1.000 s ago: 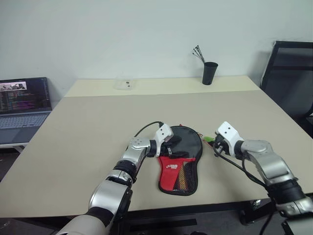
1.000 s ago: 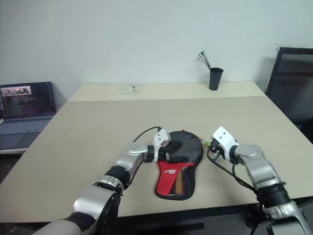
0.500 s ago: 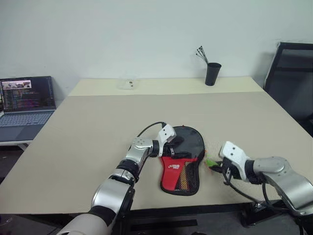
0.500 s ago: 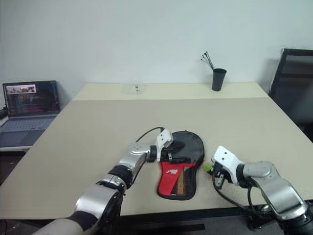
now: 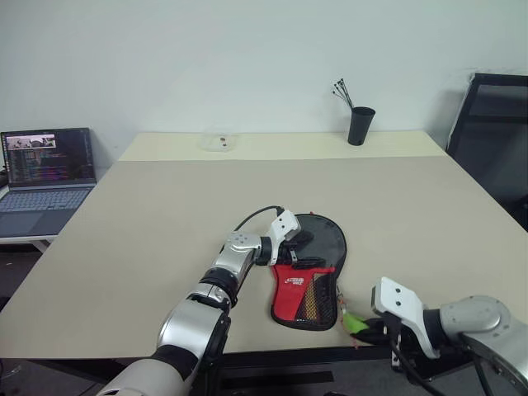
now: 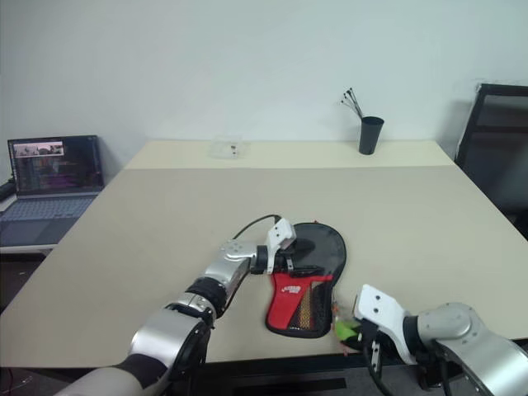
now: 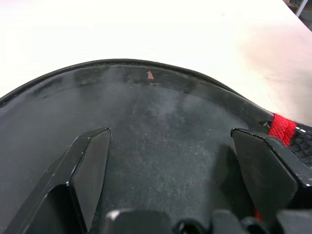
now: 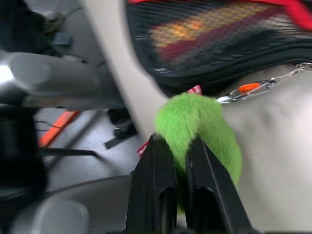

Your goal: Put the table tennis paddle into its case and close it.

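Case (image 5: 309, 264): zip closing. Right gripper (image 8: 178, 161), pinching green zipper tag (image 8: 200, 129), is drawing it from the round end toward the table's near edge; left gripper (image 5: 299, 249), fingers spread, is steadying the case top.

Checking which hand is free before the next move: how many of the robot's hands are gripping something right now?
1. The right hand is shut on the green zipper tag at the table's near edge. The left hand is open over the case, gripping nothing.
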Controlling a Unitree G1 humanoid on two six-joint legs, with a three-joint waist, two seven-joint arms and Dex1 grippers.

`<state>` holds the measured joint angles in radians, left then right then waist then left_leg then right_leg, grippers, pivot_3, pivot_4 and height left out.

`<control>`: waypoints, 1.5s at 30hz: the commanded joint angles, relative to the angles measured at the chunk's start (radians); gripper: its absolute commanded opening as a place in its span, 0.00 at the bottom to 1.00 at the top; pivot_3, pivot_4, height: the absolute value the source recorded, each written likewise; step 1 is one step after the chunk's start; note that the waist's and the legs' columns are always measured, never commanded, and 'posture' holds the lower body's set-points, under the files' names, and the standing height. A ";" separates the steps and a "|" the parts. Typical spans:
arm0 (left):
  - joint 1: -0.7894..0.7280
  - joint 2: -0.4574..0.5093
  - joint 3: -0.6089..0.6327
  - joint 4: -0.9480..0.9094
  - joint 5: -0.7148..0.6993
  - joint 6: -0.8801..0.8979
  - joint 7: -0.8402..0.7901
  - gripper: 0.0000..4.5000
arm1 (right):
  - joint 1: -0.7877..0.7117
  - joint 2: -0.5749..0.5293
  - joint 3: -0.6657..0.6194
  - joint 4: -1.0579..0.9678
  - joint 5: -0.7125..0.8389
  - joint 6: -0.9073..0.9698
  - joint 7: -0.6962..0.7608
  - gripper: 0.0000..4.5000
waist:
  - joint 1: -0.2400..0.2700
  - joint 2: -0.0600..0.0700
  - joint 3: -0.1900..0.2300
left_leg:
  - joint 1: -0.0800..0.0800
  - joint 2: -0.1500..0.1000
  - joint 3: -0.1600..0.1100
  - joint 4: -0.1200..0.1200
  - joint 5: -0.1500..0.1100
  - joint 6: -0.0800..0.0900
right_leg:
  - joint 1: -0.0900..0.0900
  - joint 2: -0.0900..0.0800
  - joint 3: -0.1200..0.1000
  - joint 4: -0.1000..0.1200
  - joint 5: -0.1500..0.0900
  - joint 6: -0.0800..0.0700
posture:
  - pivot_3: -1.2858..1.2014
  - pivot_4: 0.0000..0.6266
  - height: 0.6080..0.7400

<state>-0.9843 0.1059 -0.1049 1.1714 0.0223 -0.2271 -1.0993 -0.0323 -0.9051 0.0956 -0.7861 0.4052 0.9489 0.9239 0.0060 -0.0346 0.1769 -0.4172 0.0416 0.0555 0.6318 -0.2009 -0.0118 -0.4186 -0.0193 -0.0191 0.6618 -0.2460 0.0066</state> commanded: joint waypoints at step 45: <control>0.032 0.024 0.044 -0.139 -0.059 -0.003 -0.064 0.96 | -0.340 0.094 -0.181 0.249 0.421 0.096 -0.301 0.99 | -0.009 -0.004 -0.002 | 0.000 0.004 -0.002 0.003 0.000 0.000 | 0.003 0.000 -0.001 0.000 0.001 0.000 | 0.52 0.24 1.00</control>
<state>-0.9537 0.1119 -0.0888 1.0978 0.0020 -0.2269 -1.1398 -0.3509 -0.8185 -0.0557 -0.5887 0.8696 1.0885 0.6514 -0.0030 -0.0381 0.1753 -0.4173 0.0458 0.0540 0.6347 -0.2013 -0.0116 -0.4170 -0.0195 -0.0189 0.6622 -0.2453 0.0070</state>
